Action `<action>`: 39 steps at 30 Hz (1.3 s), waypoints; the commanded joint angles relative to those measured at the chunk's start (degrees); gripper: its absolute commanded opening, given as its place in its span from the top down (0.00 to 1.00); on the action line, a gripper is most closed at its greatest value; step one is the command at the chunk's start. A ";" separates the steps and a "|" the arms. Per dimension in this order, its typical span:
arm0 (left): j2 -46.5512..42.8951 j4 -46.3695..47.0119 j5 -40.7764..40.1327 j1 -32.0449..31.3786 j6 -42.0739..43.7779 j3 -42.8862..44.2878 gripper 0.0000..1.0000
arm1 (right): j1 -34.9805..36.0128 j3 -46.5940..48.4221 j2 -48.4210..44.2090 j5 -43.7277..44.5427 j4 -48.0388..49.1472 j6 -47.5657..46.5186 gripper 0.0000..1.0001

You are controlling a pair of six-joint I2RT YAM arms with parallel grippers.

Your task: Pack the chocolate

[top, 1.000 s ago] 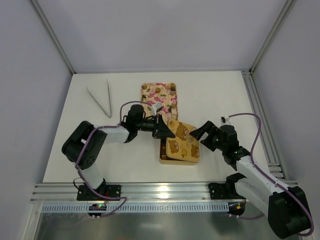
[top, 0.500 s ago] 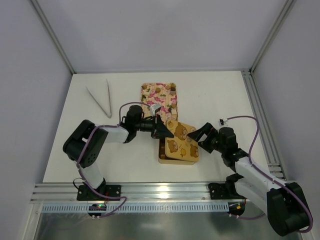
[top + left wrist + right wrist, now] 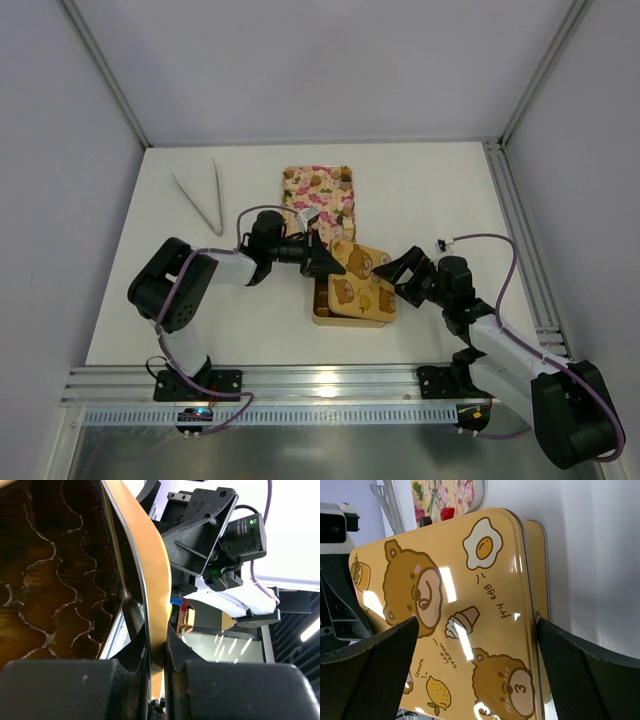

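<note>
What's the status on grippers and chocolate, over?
Left gripper: jaws shut on edge of bear lid. Right gripper: jaws open, beside the lid. Chocolate pieces on floral tray. Lid askew over gold box.

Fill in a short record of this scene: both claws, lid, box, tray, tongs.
left claw: shut on lid's edge
right claw: open, facing lid
lid: bear print, askew over box
box: gold, mostly covered
tray: floral, behind box
chocolate: a few pieces on tray
tongs: far left, lying alone
</note>
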 commanded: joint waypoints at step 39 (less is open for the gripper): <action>-6.33 -34.97 -4.89 6.61 21.95 5.64 0.64 | 0.32 1.15 -1.07 -1.12 2.43 0.98 0.00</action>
